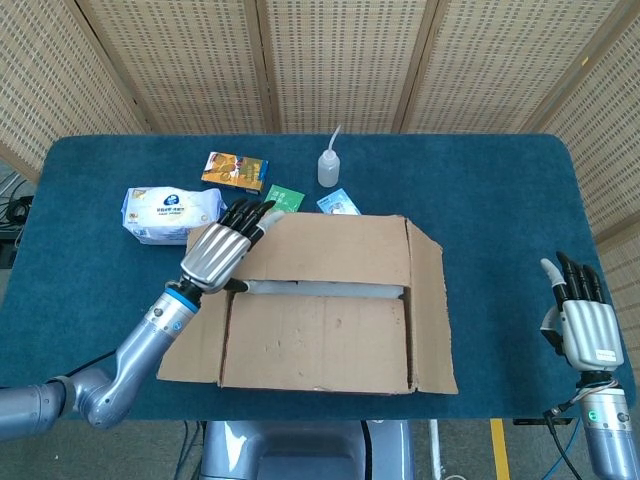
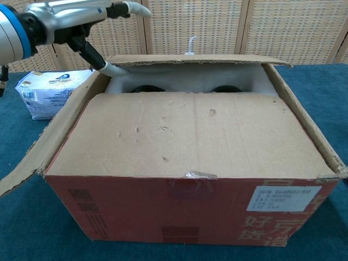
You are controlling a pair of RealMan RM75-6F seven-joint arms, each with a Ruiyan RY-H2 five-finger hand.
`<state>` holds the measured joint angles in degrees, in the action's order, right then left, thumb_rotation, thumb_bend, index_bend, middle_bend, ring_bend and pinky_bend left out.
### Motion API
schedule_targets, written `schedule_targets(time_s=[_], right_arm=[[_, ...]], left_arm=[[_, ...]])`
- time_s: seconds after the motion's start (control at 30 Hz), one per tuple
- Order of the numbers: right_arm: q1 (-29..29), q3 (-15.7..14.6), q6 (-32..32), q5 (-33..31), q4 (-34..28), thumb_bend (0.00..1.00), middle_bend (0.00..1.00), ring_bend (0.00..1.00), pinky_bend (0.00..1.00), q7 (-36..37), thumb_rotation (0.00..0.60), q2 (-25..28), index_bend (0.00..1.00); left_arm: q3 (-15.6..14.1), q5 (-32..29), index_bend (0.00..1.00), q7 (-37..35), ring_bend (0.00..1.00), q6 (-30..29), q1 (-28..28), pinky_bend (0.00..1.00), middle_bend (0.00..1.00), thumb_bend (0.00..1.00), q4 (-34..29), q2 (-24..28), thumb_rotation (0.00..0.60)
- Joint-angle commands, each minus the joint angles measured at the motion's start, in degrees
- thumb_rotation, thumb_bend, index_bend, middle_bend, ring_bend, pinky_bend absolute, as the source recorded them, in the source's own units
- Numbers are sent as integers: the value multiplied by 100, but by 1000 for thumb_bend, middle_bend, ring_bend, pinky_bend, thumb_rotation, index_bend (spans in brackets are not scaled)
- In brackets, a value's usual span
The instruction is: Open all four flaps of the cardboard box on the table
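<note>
The cardboard box [image 1: 320, 305] sits at the middle of the desk's [image 1: 480, 190] near edge, its long axis running left to right. The left hand [image 1: 218, 255] hooks the far flap [image 1: 330, 250] at its left corner, thumb under the free edge and fingers extended in the air above, the flap partly lifted so white padding shows. That flap hinges along the box's far side, so it needs to swing up and away from the robot. The near flap [image 2: 185, 130] lies flat. The right hand [image 1: 580, 318] hovers empty, fingers extended, by the desk's right edge, well apart from the box.
</note>
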<state>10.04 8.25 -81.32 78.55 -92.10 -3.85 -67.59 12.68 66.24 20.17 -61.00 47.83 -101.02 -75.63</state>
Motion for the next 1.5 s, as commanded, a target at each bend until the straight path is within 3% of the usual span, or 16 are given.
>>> schedule_targets(time_s=[0.03,0.27,0.83,1.2,1.5], right_arm=[[3,2,3,2,-1,956,0,0,0,-2,600,-2,48],[11,1,20,19,-17,956,0,0,0,-5,600,2,48],[-47,0,-35,10,-164,956,0,0,0,-88,600,98,48],[-105,-12,-47,-32,-184,956,0,0,0,-48,600,159,48],[-139,-13,-59,-58,-170,956,0,0,0,-18,600,181,48]], left_arm=[[53,215,0,-210,0,-170,-125,0,0,269,-55,162,517],[264,392,0,-314,0,-391,-158,0,0,269,92,357,518],[946,-374,0,291,0,119,742,0,0,272,1546,-74,515],[1016,-1131,0,1197,0,400,1367,0,0,271,2365,-620,516],[1077,-1437,0,1294,0,434,1498,0,0,282,2383,-680,517]])
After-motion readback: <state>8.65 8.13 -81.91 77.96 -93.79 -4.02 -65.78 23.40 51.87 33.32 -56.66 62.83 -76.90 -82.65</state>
